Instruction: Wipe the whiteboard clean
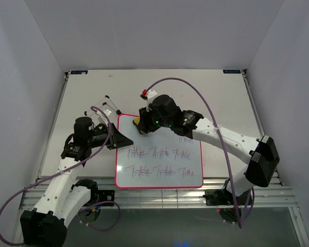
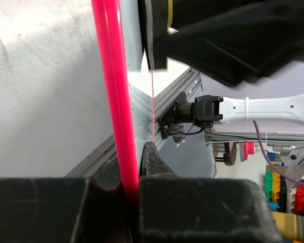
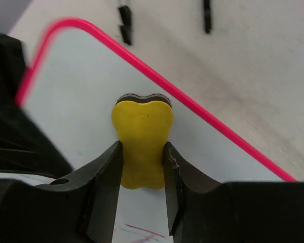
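The whiteboard (image 1: 159, 181) is held up over the middle of the table, pink-red framed, with two rows of pink-grey handwriting (image 1: 159, 152) across its lower half. My left gripper (image 1: 118, 139) is shut on the board's left frame edge (image 2: 113, 91), the pink bar running between its fingers (image 2: 152, 157). My right gripper (image 1: 141, 126) is shut on a small yellow eraser (image 3: 142, 134), which stands on the white surface (image 3: 81, 76) near the far-left corner. That corner area shows no writing; a few strokes show just below the eraser.
Thin black stand legs (image 3: 124, 23) lie on the table just beyond the board's far edge. White walls enclose the table on three sides. A metal rail (image 1: 159, 195) runs along the near edge. A purple cable (image 1: 195, 87) arcs over the right arm.
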Robot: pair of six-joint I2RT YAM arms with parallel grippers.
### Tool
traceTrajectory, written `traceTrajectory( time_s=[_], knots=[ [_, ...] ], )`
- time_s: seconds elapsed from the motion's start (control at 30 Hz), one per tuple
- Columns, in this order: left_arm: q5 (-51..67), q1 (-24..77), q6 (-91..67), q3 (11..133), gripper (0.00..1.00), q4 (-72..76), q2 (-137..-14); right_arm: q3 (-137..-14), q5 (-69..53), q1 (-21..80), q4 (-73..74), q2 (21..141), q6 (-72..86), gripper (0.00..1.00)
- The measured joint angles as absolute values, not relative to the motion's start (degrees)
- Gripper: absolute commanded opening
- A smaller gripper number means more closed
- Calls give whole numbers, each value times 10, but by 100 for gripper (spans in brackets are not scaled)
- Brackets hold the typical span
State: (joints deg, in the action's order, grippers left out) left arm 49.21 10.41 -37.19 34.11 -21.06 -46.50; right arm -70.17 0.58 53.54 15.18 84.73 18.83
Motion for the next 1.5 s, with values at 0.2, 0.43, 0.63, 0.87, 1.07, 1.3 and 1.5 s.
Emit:
traceTrajectory(
  time_s=[0.2, 0.43, 0.63, 0.87, 1.07, 1.3, 1.5],
  knots=[
    [498, 106, -360, 341, 0, -201, -465, -888, -1, 612, 193, 954, 188, 33],
    [495, 106, -361, 341, 0, -206, -465, -822, 40, 604, 195, 916, 193, 33],
    [494, 106, -365, 341, 0, -206, -465, -714, 78, 564, 208, 844, 189, 33],
    [494, 106, -365, 341, 0, -209, -464, -718, 89, 611, 194, 847, 140, 33],
    [496, 106, -364, 341, 0, -208, -464, -810, 84, 649, 194, 906, 102, 33],
    [500, 106, -359, 341, 0, -201, -462, -884, 82, 658, 191, 950, 83, 33],
    [499, 106, -358, 341, 0, -201, -461, -863, 77, 658, 165, 943, 80, 33]
  ],
)
